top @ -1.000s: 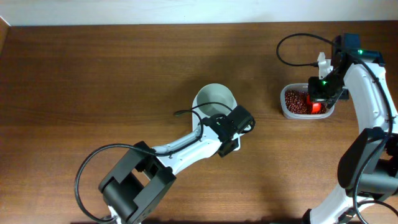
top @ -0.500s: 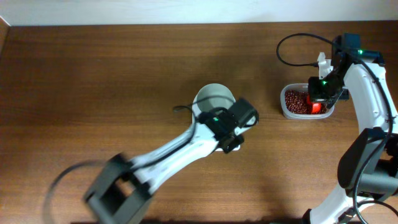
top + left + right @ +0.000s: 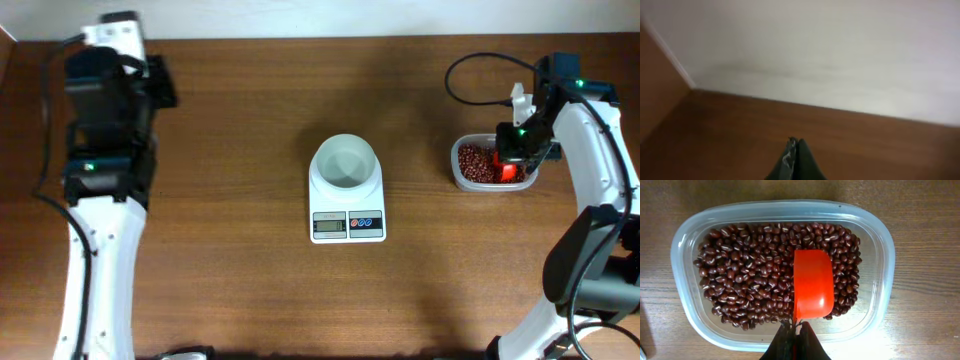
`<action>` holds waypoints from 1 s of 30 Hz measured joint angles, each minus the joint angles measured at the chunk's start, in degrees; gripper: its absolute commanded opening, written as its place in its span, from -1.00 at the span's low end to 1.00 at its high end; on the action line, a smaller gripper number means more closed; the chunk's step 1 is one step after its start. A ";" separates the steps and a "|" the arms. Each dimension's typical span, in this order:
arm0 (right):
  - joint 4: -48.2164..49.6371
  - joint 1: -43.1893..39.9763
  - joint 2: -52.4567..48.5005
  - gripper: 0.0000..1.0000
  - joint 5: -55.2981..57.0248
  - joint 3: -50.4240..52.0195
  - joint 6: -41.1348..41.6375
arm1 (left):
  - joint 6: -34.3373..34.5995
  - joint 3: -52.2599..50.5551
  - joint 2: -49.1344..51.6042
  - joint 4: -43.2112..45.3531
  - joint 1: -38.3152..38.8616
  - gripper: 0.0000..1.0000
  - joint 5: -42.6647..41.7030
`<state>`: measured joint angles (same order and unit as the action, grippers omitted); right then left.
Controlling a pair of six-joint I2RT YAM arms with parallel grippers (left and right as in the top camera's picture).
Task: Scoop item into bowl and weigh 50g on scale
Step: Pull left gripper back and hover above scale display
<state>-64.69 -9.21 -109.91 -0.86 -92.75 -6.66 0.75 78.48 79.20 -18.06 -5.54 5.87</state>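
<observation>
Both sets of jaws are shut: right gripper [image 3: 796, 330] pinching the red scoop [image 3: 813, 287] on the beans [image 3: 750, 280] in the tub [image 3: 685, 245], left gripper [image 3: 794, 150] empty, bowl [image 3: 345, 163] sitting on the scale [image 3: 347, 222].

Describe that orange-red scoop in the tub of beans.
The scoop is bright orange-red, glossy like plastic, straight at one end and rounded at the other. It rests on the dark red-brown beans inside the clear tub, with no beans showing on it. The right gripper is closed at its edge, apparently pinching its handle.
</observation>
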 measured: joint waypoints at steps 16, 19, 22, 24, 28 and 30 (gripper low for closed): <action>-1.20 0.00 0.00 -0.90 0.00 0.00 0.00 | 6.84 0.09 3.58 -27.96 0.39 -1.00 -11.30; -0.81 0.00 0.00 -0.90 0.00 0.00 0.00 | 6.56 0.07 3.58 -35.41 12.11 -1.00 -12.33; -0.74 0.00 0.00 -0.90 0.00 0.00 -0.02 | 6.38 0.07 3.65 -39.58 22.60 -1.00 -14.25; -0.26 0.00 0.00 -0.90 0.00 0.00 0.00 | 6.45 0.07 3.65 -40.92 29.09 -1.00 -14.78; -0.15 0.00 0.00 -0.90 0.00 0.00 0.02 | 9.64 0.07 3.87 -42.45 37.70 -1.00 -12.81; -0.13 0.00 0.00 -0.90 0.00 0.00 0.00 | 12.24 0.07 5.22 -43.45 40.41 -1.00 -9.57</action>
<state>-64.82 -9.21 -109.91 -0.86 -92.75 -6.66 12.99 78.54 84.42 -61.52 34.87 -3.70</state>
